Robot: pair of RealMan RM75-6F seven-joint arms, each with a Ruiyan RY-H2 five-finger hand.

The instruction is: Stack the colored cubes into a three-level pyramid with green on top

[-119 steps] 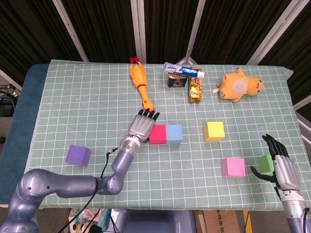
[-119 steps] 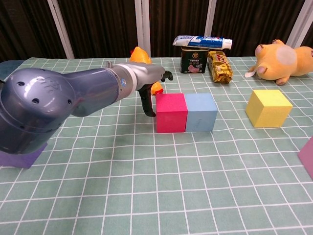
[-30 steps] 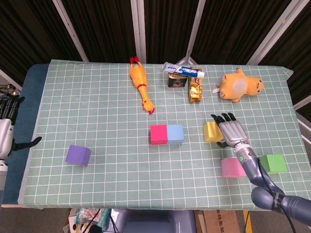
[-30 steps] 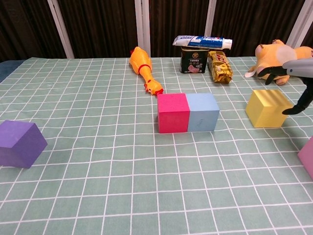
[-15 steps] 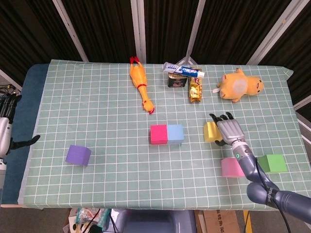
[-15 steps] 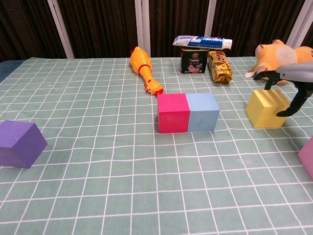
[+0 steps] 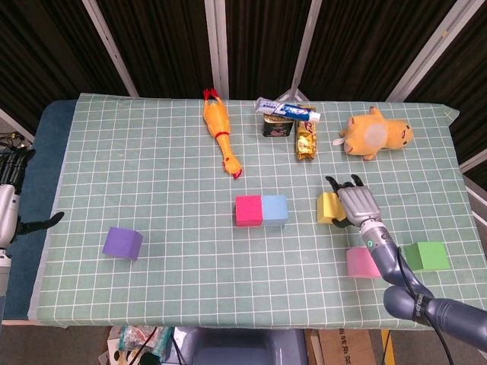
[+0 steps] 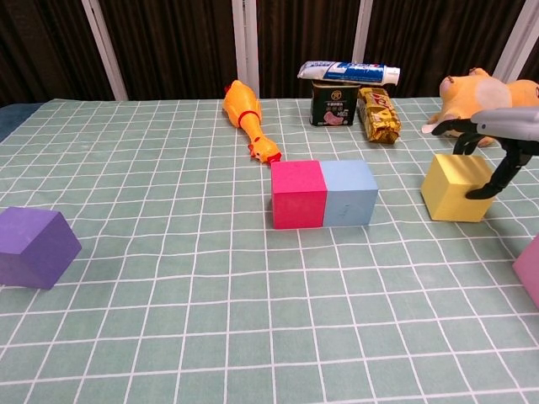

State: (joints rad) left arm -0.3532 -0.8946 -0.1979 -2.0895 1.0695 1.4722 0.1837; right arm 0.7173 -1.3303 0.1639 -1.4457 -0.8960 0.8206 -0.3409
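The right hand [image 7: 356,203] is beside the yellow foam cube [image 7: 328,207], a fingertip against its right side; whether it grips is unclear. The left hand [image 7: 7,207] hangs open beside the worktop [image 7: 152,182].

toothpaste tube [image 8: 349,71], upper middle of the chest view: print too small to read
dark can [image 8: 331,103] beneath it: label illegible
snack packet [image 8: 376,114] beside it: lettering unreadable
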